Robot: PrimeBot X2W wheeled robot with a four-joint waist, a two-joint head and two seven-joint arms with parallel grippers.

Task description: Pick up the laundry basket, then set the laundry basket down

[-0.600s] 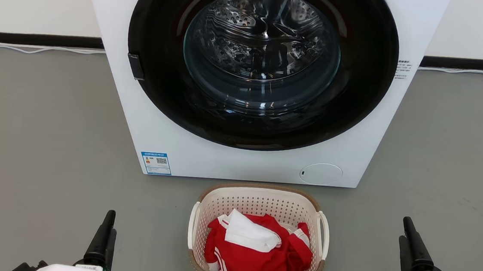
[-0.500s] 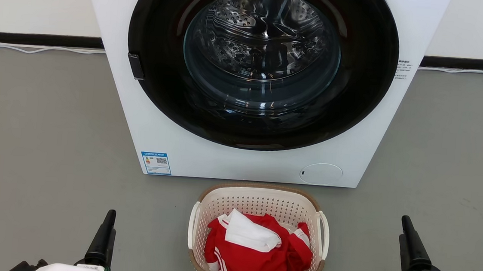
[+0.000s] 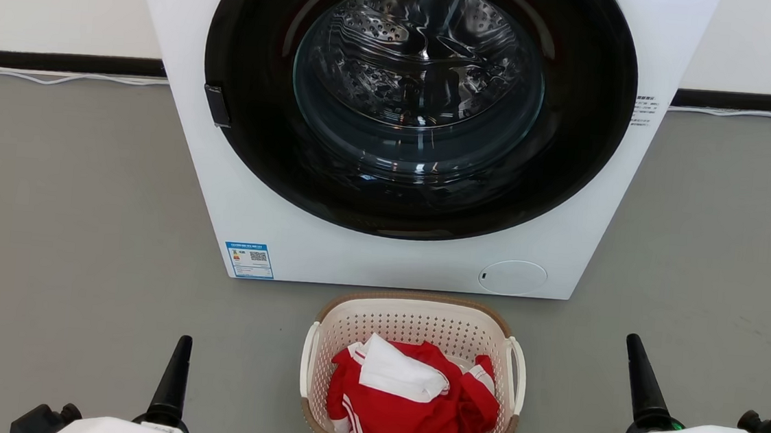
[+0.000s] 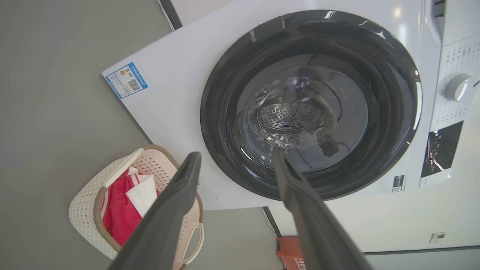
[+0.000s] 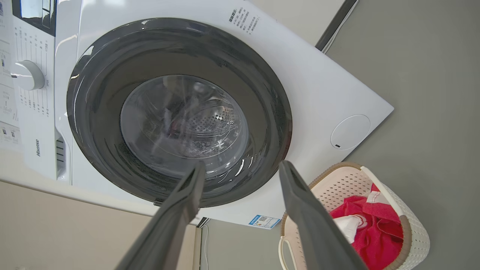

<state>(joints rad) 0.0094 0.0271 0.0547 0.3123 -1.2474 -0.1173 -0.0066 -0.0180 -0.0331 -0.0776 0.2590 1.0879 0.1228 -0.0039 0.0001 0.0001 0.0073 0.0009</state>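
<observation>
Well above the grey floor before the washing machine, the left gripper and right gripper point nearly level, fingers spread and empty, well apart on either side of the cream, perforated, brown-rimmed laundry basket, which holds red and white clothes.

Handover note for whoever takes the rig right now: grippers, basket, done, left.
Left gripper: open, empty, out to the basket's left, not touching it.
Right gripper: open, empty, out to the basket's right, not touching it.
Laundry basket: upright on the floor, just in front of the washing machine, red and white clothes inside.
Done: nothing yet; the basket is not gripped.
Left: bring the grippers in to the side handles, probably one each, lift the basket, then set it down.
</observation>
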